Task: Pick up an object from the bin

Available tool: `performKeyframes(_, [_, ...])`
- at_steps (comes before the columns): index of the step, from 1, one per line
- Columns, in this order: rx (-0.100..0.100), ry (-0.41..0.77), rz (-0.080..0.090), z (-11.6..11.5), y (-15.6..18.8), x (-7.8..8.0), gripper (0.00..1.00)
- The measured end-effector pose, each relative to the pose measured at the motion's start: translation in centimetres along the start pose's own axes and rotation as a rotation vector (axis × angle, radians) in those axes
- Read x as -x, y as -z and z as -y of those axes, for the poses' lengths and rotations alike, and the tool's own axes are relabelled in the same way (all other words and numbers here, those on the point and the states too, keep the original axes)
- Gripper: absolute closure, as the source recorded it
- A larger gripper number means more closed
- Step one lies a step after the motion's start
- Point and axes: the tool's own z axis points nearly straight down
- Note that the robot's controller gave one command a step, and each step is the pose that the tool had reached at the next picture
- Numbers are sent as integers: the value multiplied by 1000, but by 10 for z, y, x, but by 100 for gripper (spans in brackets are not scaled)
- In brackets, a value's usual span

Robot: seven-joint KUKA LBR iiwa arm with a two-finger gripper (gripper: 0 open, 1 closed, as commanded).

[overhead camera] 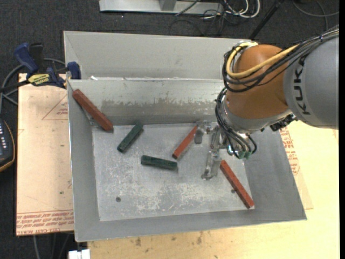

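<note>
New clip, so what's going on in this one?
A robot arm reaches into a grey metal bin from the right. Its gripper is down near the floor, right of the middle, beside the upper end of a long red stick that lies diagonally. Nothing looks lifted yet. A shorter red stick lies just left of the gripper, and two dark green sticks lie farther left. A red-brown stick rests at the back left wall.

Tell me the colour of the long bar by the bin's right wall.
The bar is reddish-brown; camera view.
</note>
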Motion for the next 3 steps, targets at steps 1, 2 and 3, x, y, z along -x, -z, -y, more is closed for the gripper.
performKeyframes(1, [1, -4, 1, -55, -132, 30, 0])
performKeyframes(2, [1, -7, 9, -53, -127, 32, 100])
performKeyframes(3, [0, 131, 18, -65, 9, 33, 100])
